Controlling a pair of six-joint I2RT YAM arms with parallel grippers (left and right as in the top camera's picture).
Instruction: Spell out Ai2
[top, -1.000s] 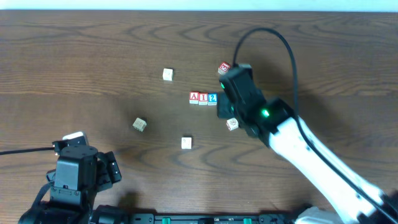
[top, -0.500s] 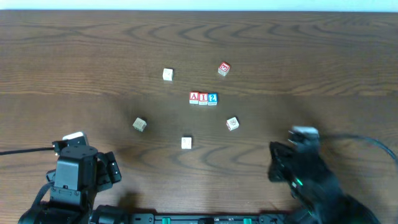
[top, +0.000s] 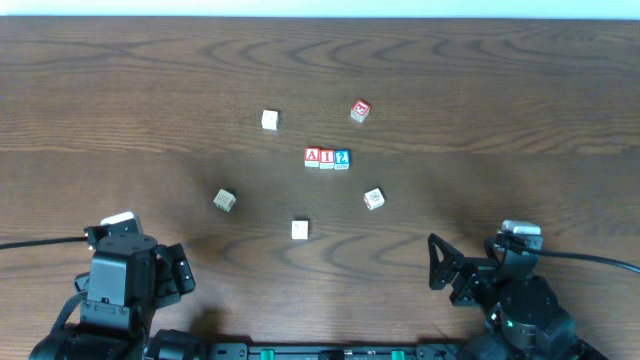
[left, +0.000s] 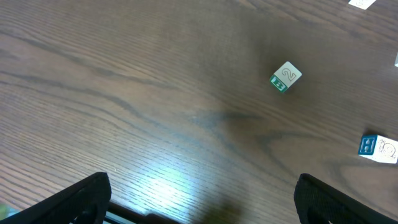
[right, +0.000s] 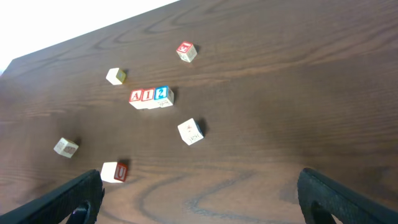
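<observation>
Cubes spelling Ai2 (top: 326, 158) sit in a row nearer my right gripper (top: 447, 275) than my left gripper (top: 178, 272), both spread wide and empty.

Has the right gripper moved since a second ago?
Yes. The right gripper has pulled back from right beside the 2 cube toward the robot, now lower right of it in the overhead view, open and empty.

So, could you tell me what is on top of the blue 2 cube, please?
Nothing: the blue 2 cube has its top face bare, standing on the table beside the I cube. Its underside, against the wood, cannot be seen.
</observation>
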